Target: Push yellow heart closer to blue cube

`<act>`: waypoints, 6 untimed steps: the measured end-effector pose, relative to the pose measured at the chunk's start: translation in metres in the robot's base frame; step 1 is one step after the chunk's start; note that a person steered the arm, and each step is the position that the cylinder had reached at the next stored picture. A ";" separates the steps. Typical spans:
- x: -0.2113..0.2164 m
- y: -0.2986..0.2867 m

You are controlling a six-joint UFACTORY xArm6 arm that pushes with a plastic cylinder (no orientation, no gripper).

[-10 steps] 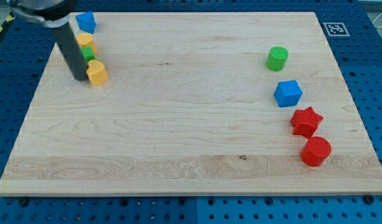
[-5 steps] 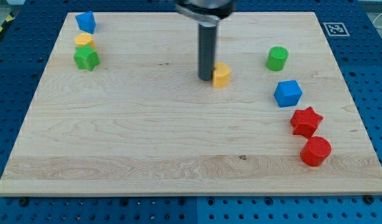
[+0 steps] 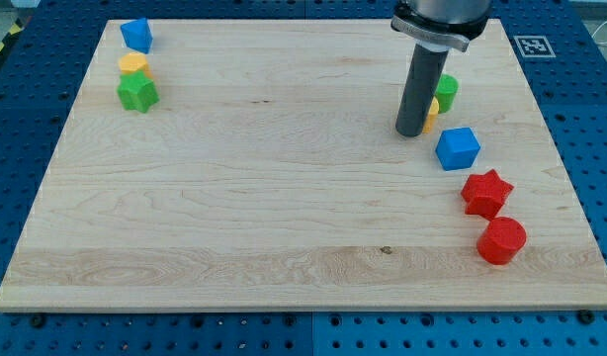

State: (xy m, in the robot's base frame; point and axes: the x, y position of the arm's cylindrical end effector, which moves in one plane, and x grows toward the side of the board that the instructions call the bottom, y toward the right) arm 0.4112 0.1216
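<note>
The yellow heart (image 3: 434,109) is mostly hidden behind my rod; only a sliver shows at the rod's right edge, just left of a green cylinder (image 3: 446,91). The blue cube (image 3: 457,148) lies just below and to the right of it, a small gap away. My tip (image 3: 410,132) rests on the board against the heart's left side, up and to the left of the blue cube.
A red star (image 3: 486,193) and a red cylinder (image 3: 501,240) lie below the blue cube. At the view's top left sit another blue block (image 3: 136,35), a yellow block (image 3: 133,65) and a green star (image 3: 136,93). The wooden board (image 3: 284,198) lies on a blue pegboard.
My tip has swept from the view's left to the right, pushing the yellow heart from beside the green star across the board to a spot next to the green cylinder and blue cube.
</note>
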 end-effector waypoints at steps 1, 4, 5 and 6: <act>-0.011 -0.007; -0.038 0.001; -0.019 0.010; -0.016 0.001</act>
